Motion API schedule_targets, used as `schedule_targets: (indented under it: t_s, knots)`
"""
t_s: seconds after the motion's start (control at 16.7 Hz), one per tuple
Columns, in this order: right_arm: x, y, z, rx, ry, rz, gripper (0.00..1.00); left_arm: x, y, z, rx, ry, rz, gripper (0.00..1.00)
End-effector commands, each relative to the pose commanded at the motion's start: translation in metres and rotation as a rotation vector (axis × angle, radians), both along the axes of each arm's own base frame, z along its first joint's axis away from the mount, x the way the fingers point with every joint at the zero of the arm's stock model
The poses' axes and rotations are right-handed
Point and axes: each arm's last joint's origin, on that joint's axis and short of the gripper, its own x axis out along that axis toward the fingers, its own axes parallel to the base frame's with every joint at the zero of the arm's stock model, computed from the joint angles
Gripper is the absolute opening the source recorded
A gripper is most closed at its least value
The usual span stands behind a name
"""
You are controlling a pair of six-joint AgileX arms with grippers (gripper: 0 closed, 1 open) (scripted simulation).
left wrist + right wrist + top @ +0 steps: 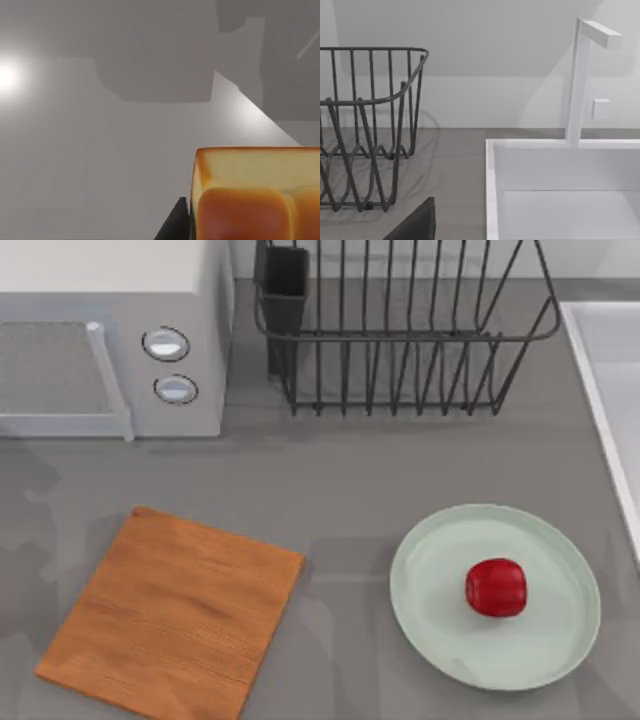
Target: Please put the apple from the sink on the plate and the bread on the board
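Observation:
The red apple [496,587] lies on the mint-green plate [440,630] at the table's right front. Left of it, the orange-brown board [175,615] is bare. The golden-brown bread [255,170] hangs close to the left wrist camera against the grey counter. My left gripper [245,232] is shut on the bread, with one dark finger [172,227] showing beside it. One dark finger [415,222] of my right gripper shows above the counter, between the rack and the white sink [492,190]. The sink's rim [600,390] runs along the table's right edge.
A black wire dish rack [400,330] stands at the back centre and also appears as the rack [365,125] in the right wrist view. A grey microwave [110,340] fills the back left. A white faucet [577,80] rises behind the sink.

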Motion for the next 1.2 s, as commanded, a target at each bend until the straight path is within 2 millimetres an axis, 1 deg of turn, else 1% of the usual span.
schedule_targets:
  t_s: [0.12, 0.18, 0.48, 0.66, 0.9, 1.02, 1.2]
  knots:
    - [0.0, 0.0, 0.0, 0.0, 0.0, 0.0, 1.0, -0.002, -0.001, 0.016, 0.005, -0.019, 0.002, 0.0]
    - [0.0, 0.0, 0.0, 0.0, 0.0, 0.0, 1.0, -0.002, -0.001, 0.017, 0.006, -0.021, 0.003, 0.0]
    - [0.0, 0.0, 0.0, 0.0, 0.0, 0.0, 1.0, -0.001, -0.001, 0.015, 0.005, -0.016, 0.009, 0.0]
    - [0.0, 0.0, 0.0, 0.0, 0.0, 0.0, 1.0, 0.002, -0.008, 0.013, 0.006, -0.004, 0.072, 0.0]
    - [0.0, 0.0, 0.0, 0.0, 0.0, 0.0, 1.0, 0.011, -0.029, 0.009, 0.012, 0.022, 0.262, 0.0]
    - [0.0, 0.0, 0.0, 0.0, 0.0, 0.0, 1.0, 0.015, -0.044, 0.006, 0.02, 0.037, 0.397, 0.0]
    - [0.0, 0.0, 0.0, 0.0, 0.0, 0.0, 1.0, 0.018, -0.071, -0.001, 0.039, 0.061, 0.646, 0.0]
